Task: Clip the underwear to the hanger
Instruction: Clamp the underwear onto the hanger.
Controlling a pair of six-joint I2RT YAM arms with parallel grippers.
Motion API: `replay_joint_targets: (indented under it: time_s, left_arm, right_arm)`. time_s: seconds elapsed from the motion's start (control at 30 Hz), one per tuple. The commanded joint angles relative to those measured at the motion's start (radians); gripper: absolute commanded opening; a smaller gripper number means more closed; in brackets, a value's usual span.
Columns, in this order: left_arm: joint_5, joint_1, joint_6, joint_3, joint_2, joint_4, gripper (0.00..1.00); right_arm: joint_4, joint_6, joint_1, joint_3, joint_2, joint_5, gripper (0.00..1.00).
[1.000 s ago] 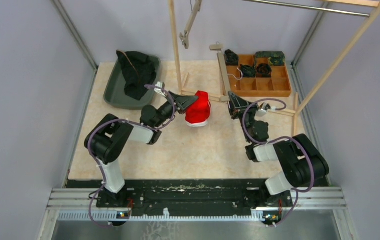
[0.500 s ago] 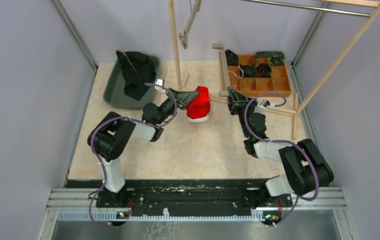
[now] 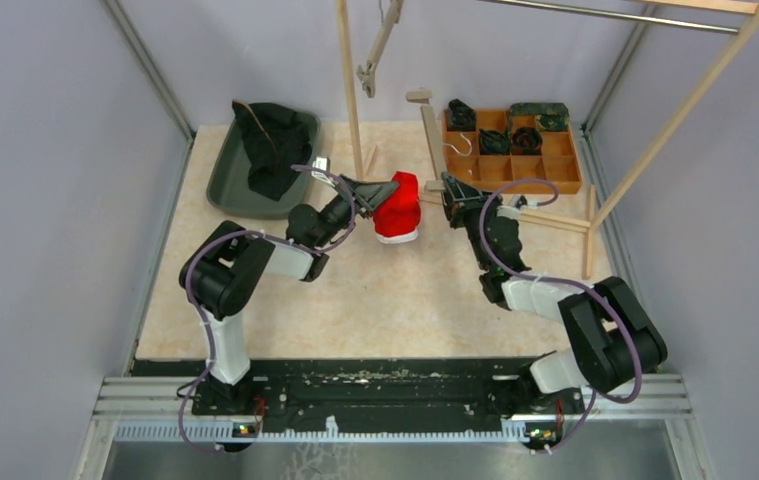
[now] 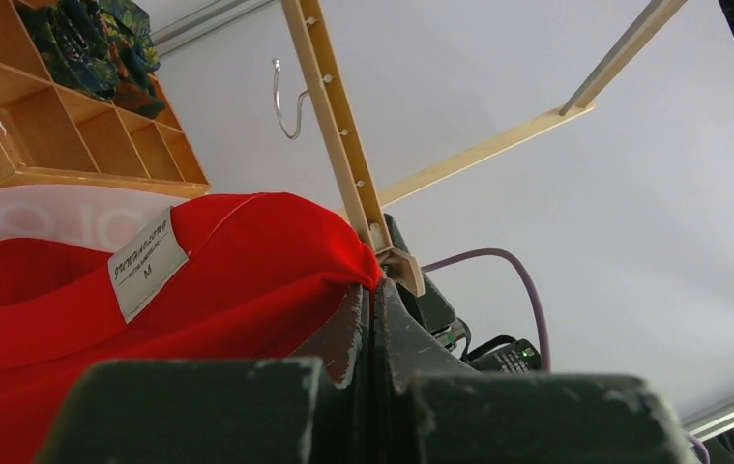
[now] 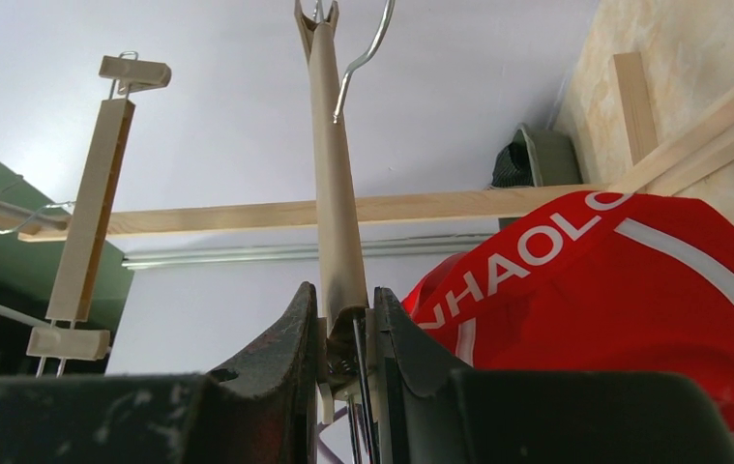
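Red underwear (image 3: 396, 207): lifted mid-table toward far side, just left of hanger (image 3: 429, 140), fabric corner short of clip (image 4: 399, 269). Your left gripper (image 3: 380, 188): jaws together, pinching fabric edge. Your right gripper (image 3: 452, 198): clamped on hanger's near end at clip, bar pointing far. Judgement: squeeze clip open, feed pinched corner squarely into mouth, let clip bite first, release fabric second.
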Motion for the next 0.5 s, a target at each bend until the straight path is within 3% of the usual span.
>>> replay_joint_targets:
  time_s: [0.0, 0.47]
  left_arm:
    - [-0.001, -0.001, 0.02, 0.025, 0.002, 0.097, 0.0]
    - [0.02, -0.001, 0.029, 0.031, -0.018, 0.071, 0.0]
  right_arm:
    - [-0.015, 0.012, 0.011, 0.061, -0.013, 0.02, 0.0]
    - [-0.114, 0.0, 0.011, 0.117, -0.018, -0.019, 0.0]
